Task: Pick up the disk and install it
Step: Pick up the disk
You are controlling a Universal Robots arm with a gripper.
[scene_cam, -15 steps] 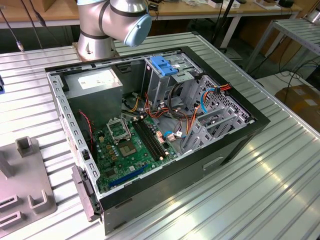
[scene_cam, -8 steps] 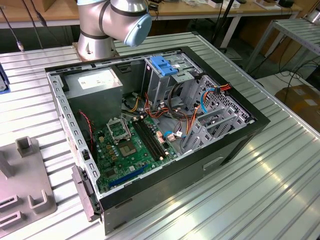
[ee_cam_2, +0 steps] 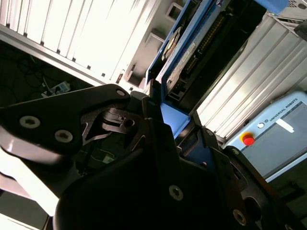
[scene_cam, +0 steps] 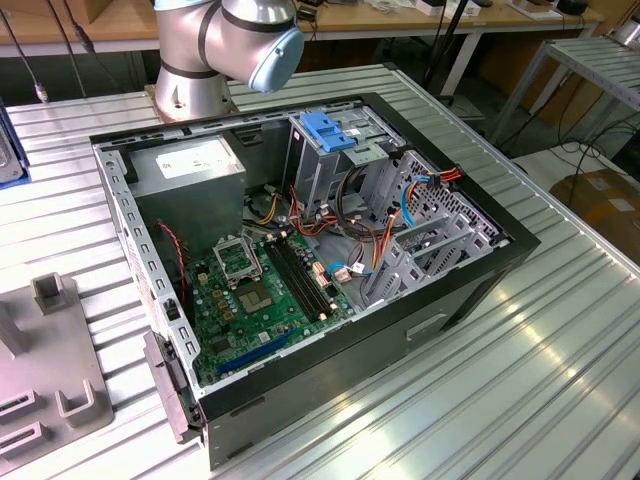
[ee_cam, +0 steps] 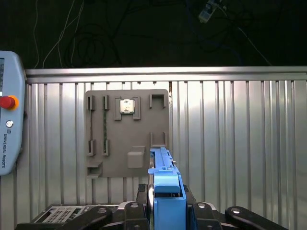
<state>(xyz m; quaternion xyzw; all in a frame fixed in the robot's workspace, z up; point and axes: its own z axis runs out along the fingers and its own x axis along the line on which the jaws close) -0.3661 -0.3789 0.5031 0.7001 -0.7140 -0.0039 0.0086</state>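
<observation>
Looks down at a slant in the exterior view, from some way off, onto the open computer case [scene_cam: 300, 260] on the ribbed table [scene_cam: 560, 340], the grey fixture plate [scene_cam: 50, 370] at the exterior view's left. Faces down in the first wrist view, past the gripper [ee_cam: 165, 196] and the disk [ee_cam: 163, 163], onto that same plate and table from well above. Peers in the second wrist view from very close along the gripper at the disk, sharing table and teach pendant [ee_cam_2: 273, 139] with the first wrist view.

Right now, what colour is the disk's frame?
Blue; the frame shows best in the first wrist view.
</observation>
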